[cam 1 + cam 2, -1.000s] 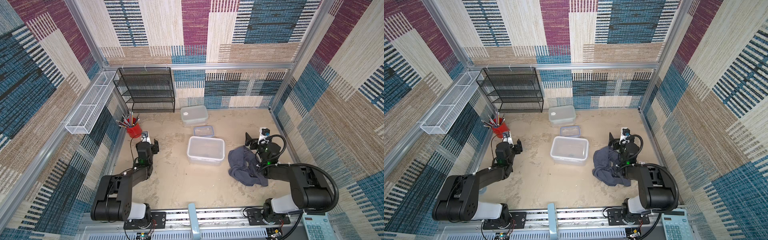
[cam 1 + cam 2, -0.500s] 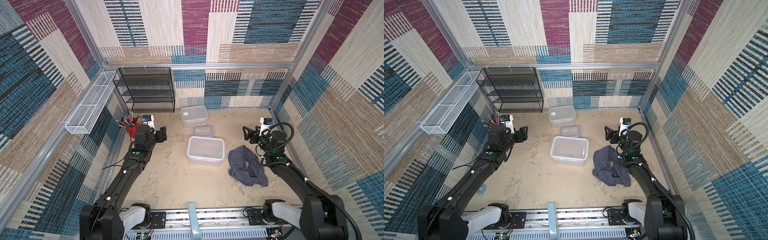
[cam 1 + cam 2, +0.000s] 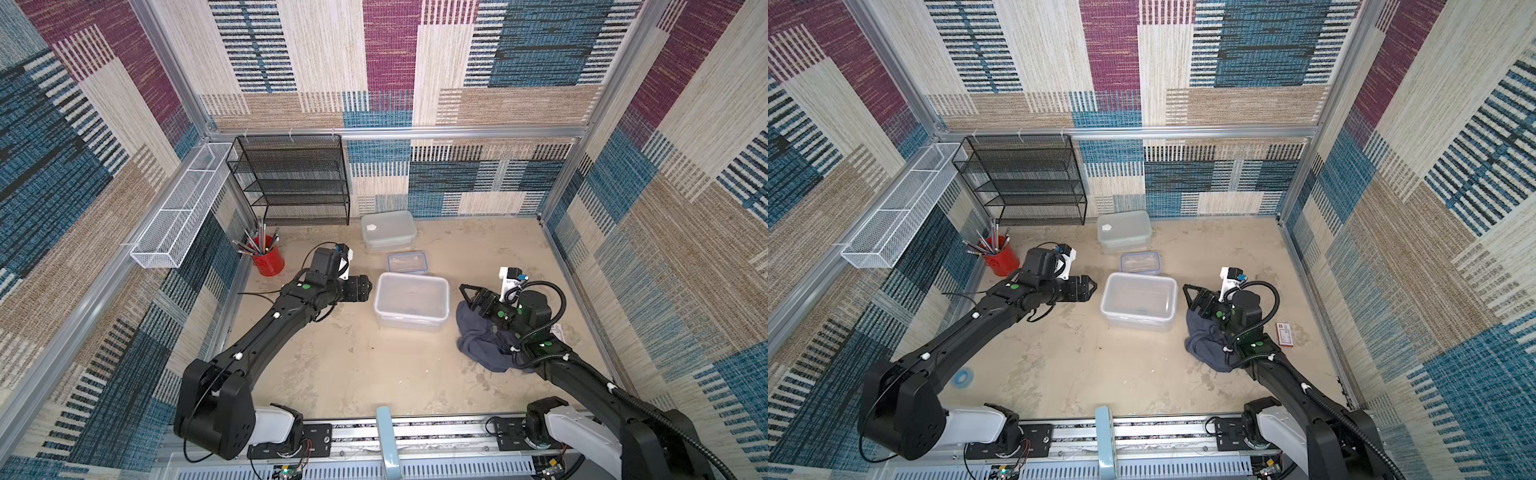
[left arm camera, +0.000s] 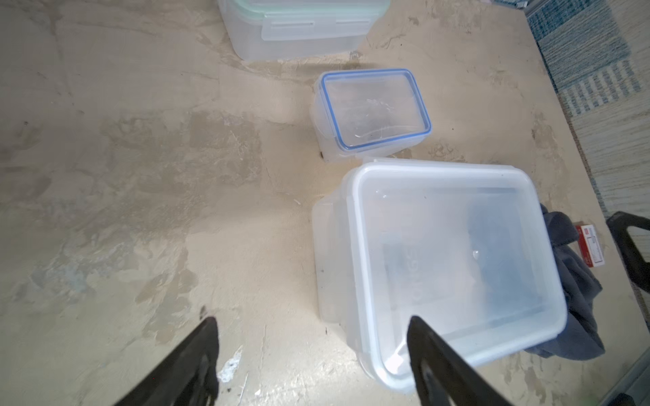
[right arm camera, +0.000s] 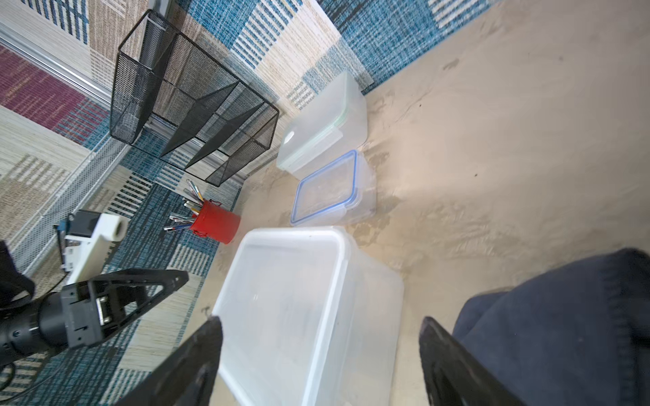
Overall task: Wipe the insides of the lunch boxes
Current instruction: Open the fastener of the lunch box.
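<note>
patchwork woven walls of blue, beige and plum close in a sandy, scuffed desk (image 3: 353, 374). the left arm (image 3: 266, 328) reaches in from the near left, the right arm (image 3: 582, 374) from the near right. a black mesh rack (image 3: 291, 178) stands against the back wall, and a white wire basket (image 3: 183, 203) hangs on the left wall. the large lunch box (image 3: 411, 299), with a whitish lid, sits mid-desk between the two arms. the left jaws stand apart and empty just beside its left side. the right jaws are also spread, gripping nothing, above the edge of the grey-blue cloth (image 3: 478, 340) that lies crumpled just right of the box. the medium lunch box (image 3: 388, 228), green-rimmed, sits by the rack. the small lunch box (image 3: 407, 263), blue-rimmed, lies between the other two. a red cup (image 3: 268, 259) of pencils stands far left. a red-and-white card (image 3: 1284, 333) lies right of the cloth.
</note>
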Tool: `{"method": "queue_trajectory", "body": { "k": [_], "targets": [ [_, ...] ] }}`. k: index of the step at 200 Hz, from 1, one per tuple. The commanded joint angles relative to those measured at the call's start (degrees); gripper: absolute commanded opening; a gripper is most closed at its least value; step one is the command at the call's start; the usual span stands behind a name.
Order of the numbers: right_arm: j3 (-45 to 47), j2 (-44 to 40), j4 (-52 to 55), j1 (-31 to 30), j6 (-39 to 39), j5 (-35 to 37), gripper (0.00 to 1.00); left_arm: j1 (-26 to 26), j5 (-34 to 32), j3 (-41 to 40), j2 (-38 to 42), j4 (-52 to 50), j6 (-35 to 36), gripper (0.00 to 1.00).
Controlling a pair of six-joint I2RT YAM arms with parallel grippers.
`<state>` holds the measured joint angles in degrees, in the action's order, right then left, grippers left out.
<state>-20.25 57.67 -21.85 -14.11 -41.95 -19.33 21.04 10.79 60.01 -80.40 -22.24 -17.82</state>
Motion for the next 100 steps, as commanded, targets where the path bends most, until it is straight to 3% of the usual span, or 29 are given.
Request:
{"method": "queue_trajectory", "body": {
  "k": [1,25,100],
  "targets": [
    [1.23,1.05,-6.51,-1.0,-7.31,-0.05,0.9,0.24,2.22,2.64,-2.79,-0.72,-1.05,0.86],
    [1.89,4.6,-8.87,-1.92,-10.5,-0.49,0.96,0.34,2.62,4.8,-6.39,1.26,-1.23,0.88],
    [2.24,14.98,-16.98,-3.23,-18.38,-1.8,0.94,1.68,4.77,9.38,-16.21,2.61,-3.44,0.88]
  ]
}}
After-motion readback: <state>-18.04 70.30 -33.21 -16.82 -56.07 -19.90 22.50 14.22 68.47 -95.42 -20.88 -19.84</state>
